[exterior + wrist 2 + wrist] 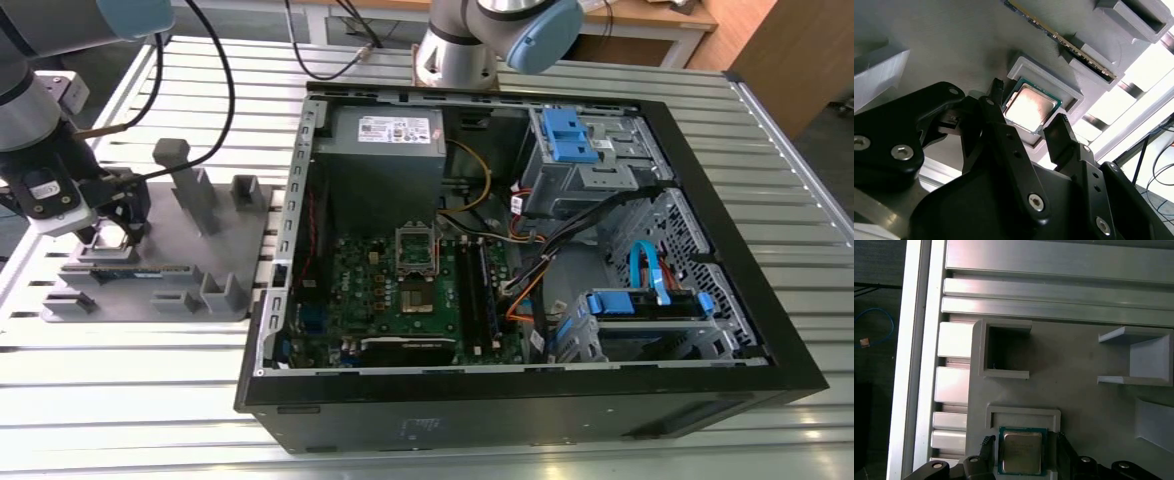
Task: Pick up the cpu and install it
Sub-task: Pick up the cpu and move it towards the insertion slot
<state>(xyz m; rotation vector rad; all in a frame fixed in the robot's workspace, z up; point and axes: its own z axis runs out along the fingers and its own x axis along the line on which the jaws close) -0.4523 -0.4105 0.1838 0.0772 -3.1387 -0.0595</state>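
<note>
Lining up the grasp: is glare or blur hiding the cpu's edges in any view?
Second wrist view: the cpu lid carries a soft pinkish sheen, edges readable; the background past the fixture plate is blown out white. First wrist view: cpu evenly lit, sharp, no glare. Exterior view: glare whitens the lid and the gripper crowds it, edges not readable.
</note>
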